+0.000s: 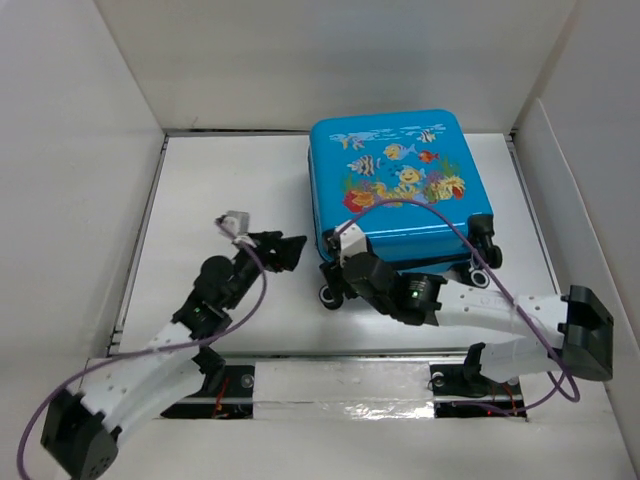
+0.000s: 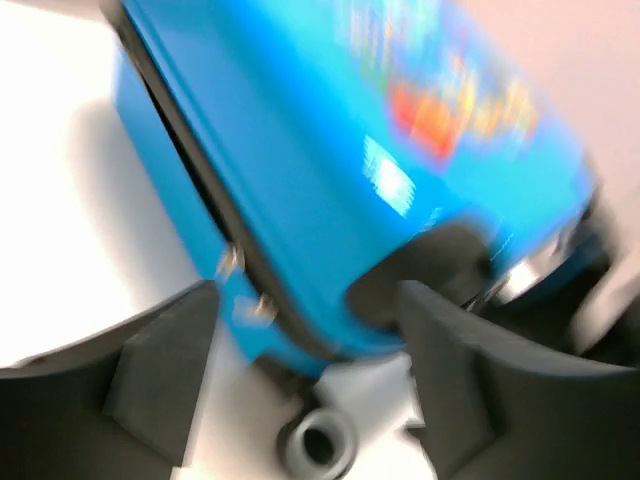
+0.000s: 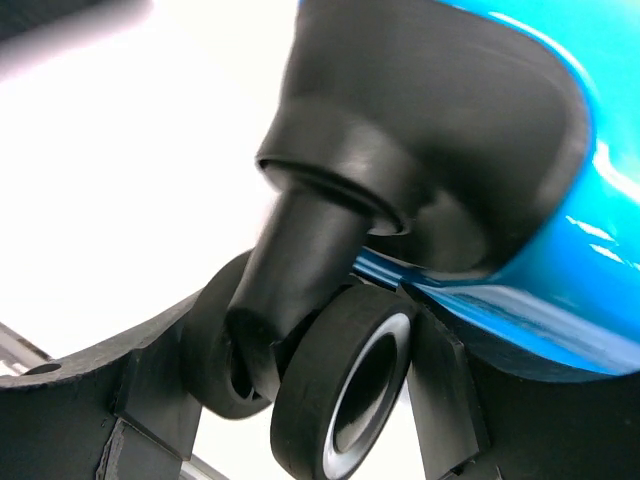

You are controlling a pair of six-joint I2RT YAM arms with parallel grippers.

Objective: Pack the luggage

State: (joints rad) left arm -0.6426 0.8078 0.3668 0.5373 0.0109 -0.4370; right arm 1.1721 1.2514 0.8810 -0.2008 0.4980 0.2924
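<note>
The luggage (image 1: 395, 180) lies flat and closed at the back right of the white table, its fish print facing up. My left gripper (image 1: 290, 250) hovers open just left of its near-left corner. In the blurred left wrist view that blue corner (image 2: 330, 150) and a wheel (image 2: 320, 440) lie beyond the spread fingers (image 2: 160, 370), with nothing between them. My right gripper (image 1: 340, 285) is at the near-left twin wheel (image 1: 330, 296). In the right wrist view both pads press the sides of that black wheel (image 3: 340, 390), under the blue shell (image 3: 560, 260).
White walls (image 1: 70, 150) enclose the table (image 1: 230, 190) on the left, back and right. More black wheels (image 1: 485, 255) stick out at the suitcase's near-right corner. A purple cable (image 1: 250, 300) trails along the left arm. A taped strip (image 1: 340, 380) marks the near edge.
</note>
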